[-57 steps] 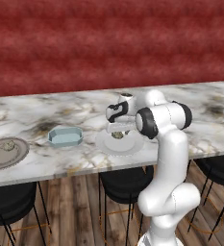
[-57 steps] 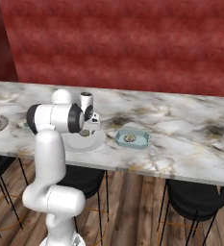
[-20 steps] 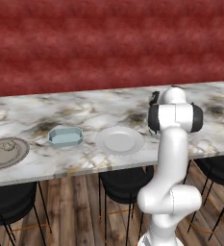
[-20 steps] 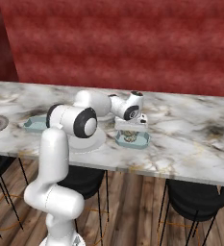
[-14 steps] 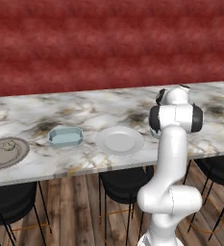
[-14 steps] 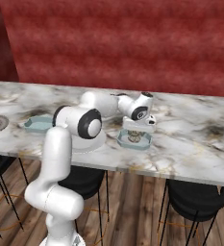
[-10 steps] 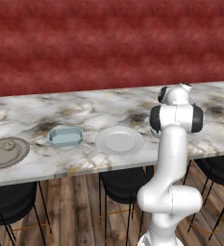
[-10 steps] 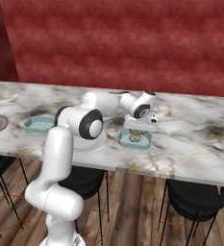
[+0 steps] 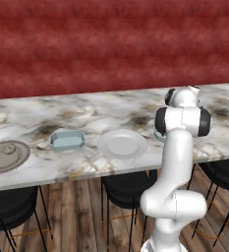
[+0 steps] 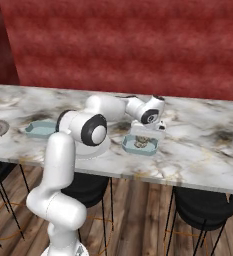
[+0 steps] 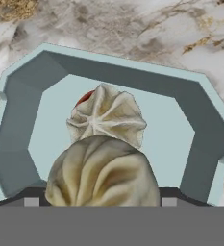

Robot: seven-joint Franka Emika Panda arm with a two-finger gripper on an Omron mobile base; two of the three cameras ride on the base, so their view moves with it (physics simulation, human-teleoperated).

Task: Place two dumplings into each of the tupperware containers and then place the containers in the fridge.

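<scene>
Two dumplings (image 11: 106,120) in tupperware container (image 11: 200,125) (pincer (image 10: 147,134) above)

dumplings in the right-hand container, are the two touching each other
Cannot tell. In the hand view the near dumpling overlaps the far dumpling inside the container, hiding any contact or gap.

— What can't you make out under the claw (image 10: 147,131)?
— The nearer dumpling (image 11: 103,173) is cut off at its base and hides part of the farther dumpling (image 11: 107,116).
— And the container (image 9: 158,136)?
— Mostly in plain view.
</scene>
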